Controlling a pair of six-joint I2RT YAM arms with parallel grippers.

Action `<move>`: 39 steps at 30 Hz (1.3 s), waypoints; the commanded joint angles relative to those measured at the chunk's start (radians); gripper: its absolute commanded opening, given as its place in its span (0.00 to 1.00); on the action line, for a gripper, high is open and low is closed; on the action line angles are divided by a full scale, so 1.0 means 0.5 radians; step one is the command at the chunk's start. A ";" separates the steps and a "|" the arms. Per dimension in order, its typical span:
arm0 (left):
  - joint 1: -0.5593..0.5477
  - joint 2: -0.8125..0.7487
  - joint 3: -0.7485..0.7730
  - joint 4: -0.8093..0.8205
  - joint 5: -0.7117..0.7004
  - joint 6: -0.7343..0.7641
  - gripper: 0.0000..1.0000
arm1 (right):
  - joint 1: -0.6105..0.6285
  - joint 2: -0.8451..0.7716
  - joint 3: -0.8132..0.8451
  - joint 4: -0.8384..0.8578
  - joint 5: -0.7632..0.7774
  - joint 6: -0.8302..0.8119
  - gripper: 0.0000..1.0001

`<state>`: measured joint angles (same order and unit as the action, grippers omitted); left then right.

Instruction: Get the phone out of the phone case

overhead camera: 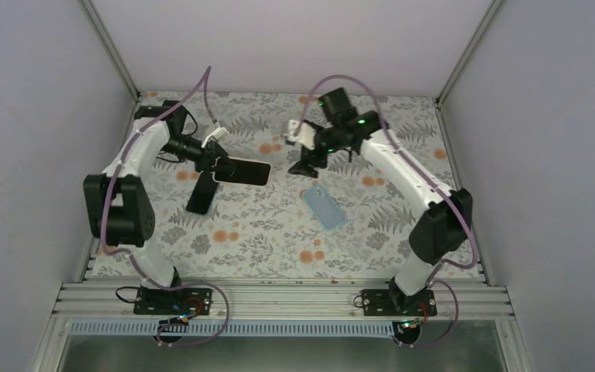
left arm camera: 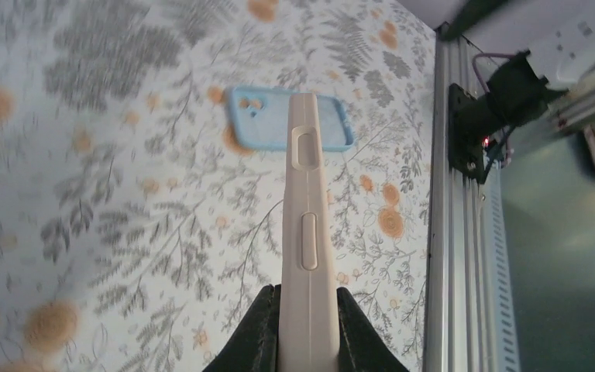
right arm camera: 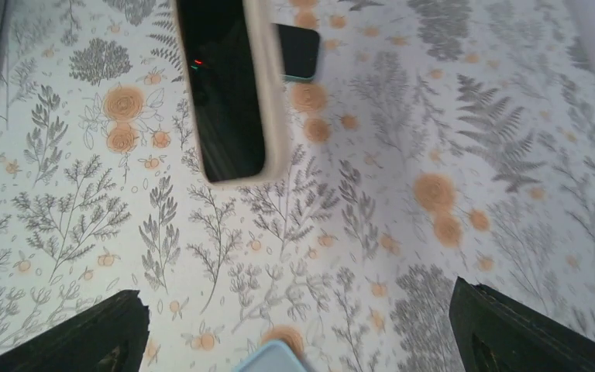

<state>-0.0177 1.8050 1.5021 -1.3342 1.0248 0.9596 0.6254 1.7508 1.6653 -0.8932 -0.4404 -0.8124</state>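
My left gripper (overhead camera: 221,165) is shut on a phone in a cream case (overhead camera: 245,171) and holds it above the cloth, screen facing the right arm. In the left wrist view the gripper (left arm camera: 307,293) pinches the case's long edge (left arm camera: 307,194), side buttons showing. My right gripper (overhead camera: 304,164) is open and empty, a short way right of the phone. In the right wrist view the gripper (right arm camera: 294,291) has its jaws wide apart, and the cased phone (right arm camera: 228,85) hangs ahead with its dark screen visible.
A light blue case (overhead camera: 324,207) lies flat on the floral cloth below the right gripper, also seen in the left wrist view (left arm camera: 290,118) and the right wrist view (right arm camera: 271,358). A second dark phone (overhead camera: 201,194) lies under the left gripper, teal-edged (right arm camera: 298,50). A metal rail (left arm camera: 449,232) runs along the near edge.
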 commanded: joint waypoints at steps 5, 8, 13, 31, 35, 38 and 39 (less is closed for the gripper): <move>-0.119 -0.447 0.037 -0.018 0.111 0.283 0.02 | -0.204 -0.114 -0.208 0.030 -0.531 -0.019 0.96; -0.136 -0.477 -0.010 0.018 0.107 0.263 0.02 | -0.202 -0.127 -0.207 0.074 -0.608 0.016 0.96; -0.166 -0.546 -0.149 0.155 0.059 0.182 0.02 | -0.205 -0.115 -0.180 0.057 -0.712 0.017 0.96; -0.292 -0.593 -0.168 0.222 0.121 0.081 0.02 | -0.198 0.029 -0.104 0.287 -0.656 0.274 0.91; -0.308 -0.603 -0.173 0.251 0.119 0.048 0.02 | -0.196 0.046 -0.080 0.284 -0.637 0.290 0.91; -0.310 -0.605 -0.159 0.252 0.131 0.034 0.02 | -0.197 0.054 -0.091 0.296 -0.593 0.297 0.91; -0.311 -0.605 -0.155 0.239 0.135 0.042 0.02 | -0.200 0.053 -0.103 0.307 -0.582 0.304 0.91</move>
<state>-0.1596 1.5360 1.4124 -1.2144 0.9981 0.9791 0.5224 1.7561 1.5974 -0.7963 -0.7658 -0.6891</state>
